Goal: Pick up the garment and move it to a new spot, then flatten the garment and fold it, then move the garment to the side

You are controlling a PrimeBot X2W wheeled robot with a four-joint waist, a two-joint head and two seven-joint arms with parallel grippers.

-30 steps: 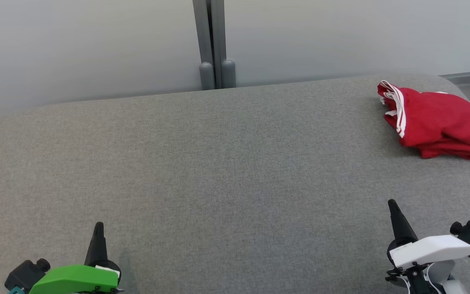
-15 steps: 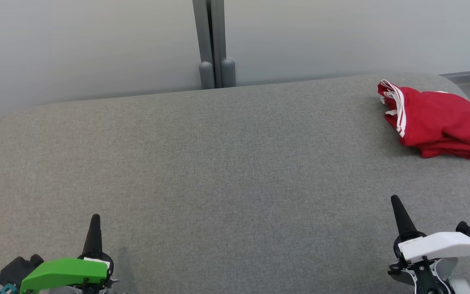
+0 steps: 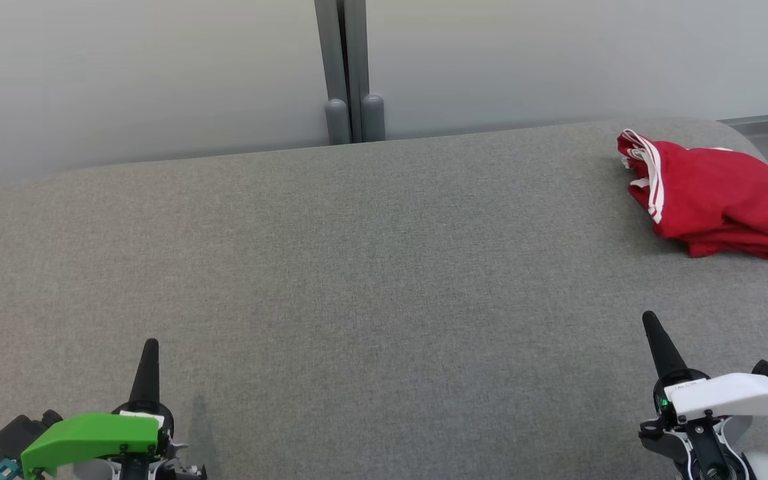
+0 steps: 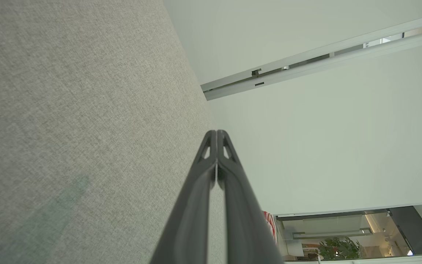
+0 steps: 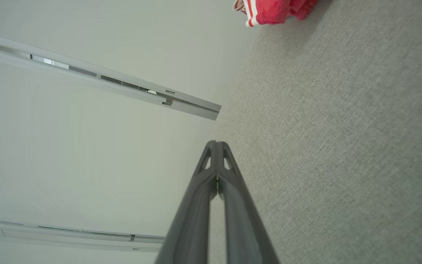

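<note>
Red cloth with white stripes along one edge, the garment [image 3: 711, 197] lies folded into a compact bundle at the upper right of the head view. It rests on the grey woven-fabric desk [image 3: 357, 267], near the desk's rounded far corner, and runs off the right edge of the frame.

My left claw [image 3: 150, 345], under its green cover [image 3: 87, 437], sits at the lower left of that view. My right claw [image 3: 648, 319], under its white cover [image 3: 734, 395], sits at the lower right. Each has its two dark fingers pressed together into one point, and neither holds anything. Both are over bare grey fabric; neither tip touches it. The garment is well apart from both, up the frame from my right claw and far across the desk from my left.

In the left wrist view my left claw [image 4: 217, 132] meets at the tip with only a thin slit lower down, and a sliver of the garment [image 4: 268, 223] shows at the lower right beside one finger. In the right wrist view my right claw [image 5: 216, 143] is closed the same way, with the garment [image 5: 269, 9] at the top edge.

Behind the desk stand pale wall panels [image 3: 157, 67] and a grey post [image 3: 344, 67].
</note>
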